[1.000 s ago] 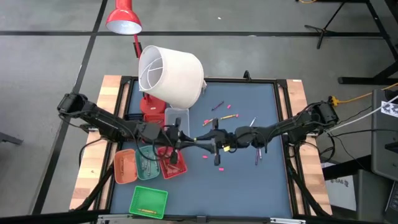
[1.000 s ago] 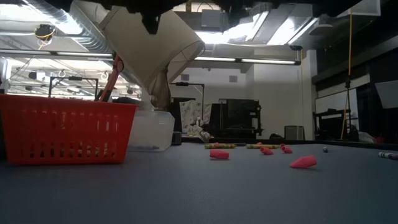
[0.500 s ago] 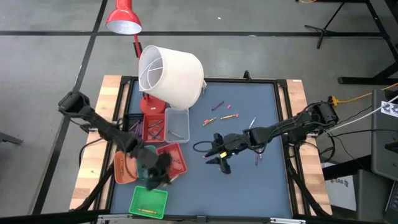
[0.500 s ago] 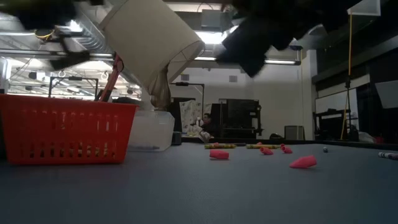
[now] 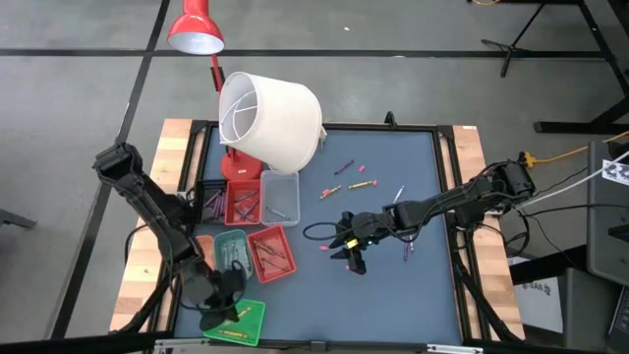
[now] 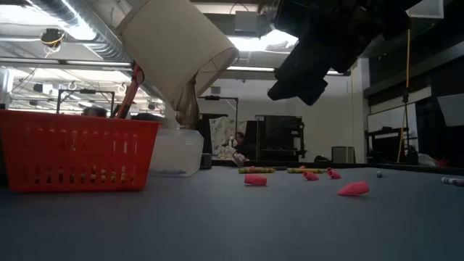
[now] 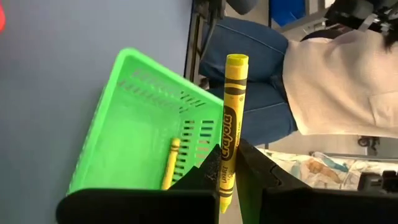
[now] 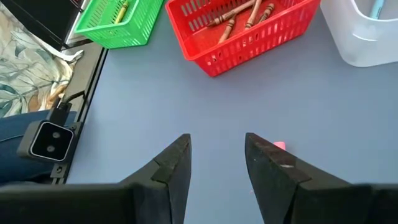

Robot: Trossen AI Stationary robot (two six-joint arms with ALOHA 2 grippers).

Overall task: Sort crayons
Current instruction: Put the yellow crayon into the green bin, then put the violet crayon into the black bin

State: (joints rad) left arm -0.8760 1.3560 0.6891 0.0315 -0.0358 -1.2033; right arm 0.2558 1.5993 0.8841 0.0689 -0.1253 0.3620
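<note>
1 yellow crayon [image 7: 228, 130] is clenched in the left tool [image 7: 229, 169], held over the green tray [image 5: 236, 321] at the worktop's front-left corner, where 1 yellow crayon already lies. The right tool [image 8: 216, 155] is released, hovering mid-worktop [image 5: 423, 197] near a pink piece [image 8: 278, 146]. The crayon sits over the tray's inside; releasing here should drop it into the tray.

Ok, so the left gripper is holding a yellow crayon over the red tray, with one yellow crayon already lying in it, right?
Not quite: the tray is green, not red. The left wrist view shows the left gripper shut on the yellow crayon above the green tray, where one yellow crayon already lies. The high view agrees.
</note>
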